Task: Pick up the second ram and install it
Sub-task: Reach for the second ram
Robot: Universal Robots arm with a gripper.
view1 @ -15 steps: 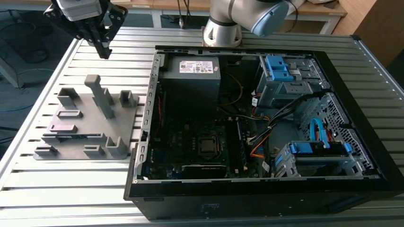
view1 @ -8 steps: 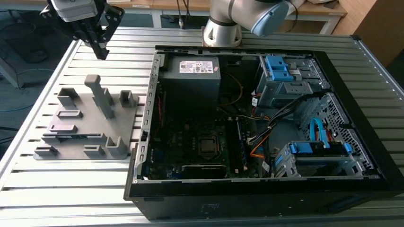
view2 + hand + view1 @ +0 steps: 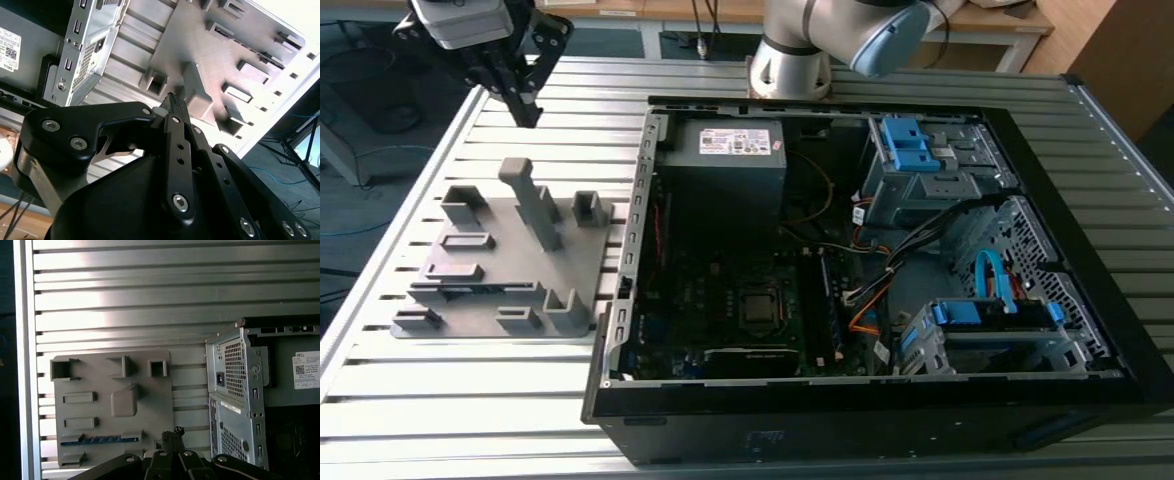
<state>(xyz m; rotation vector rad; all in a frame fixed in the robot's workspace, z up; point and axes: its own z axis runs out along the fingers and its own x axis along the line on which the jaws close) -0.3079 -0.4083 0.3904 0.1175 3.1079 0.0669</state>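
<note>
The gripper [image 3: 527,112] was found above the table [image 3: 454,400], apart from the grey fixture [image 3: 574,260], jaws together and empty; the second ram [image 3: 100,440] was noted standing on edge in a fixture slot; a centred, square grip across its thin edge was judged advisable.

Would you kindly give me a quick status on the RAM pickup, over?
Gripper shut, empty, hovering clear of the grey fixture. Second ram lying in its fixture slot, untouched. Path to it looks clear.
</note>
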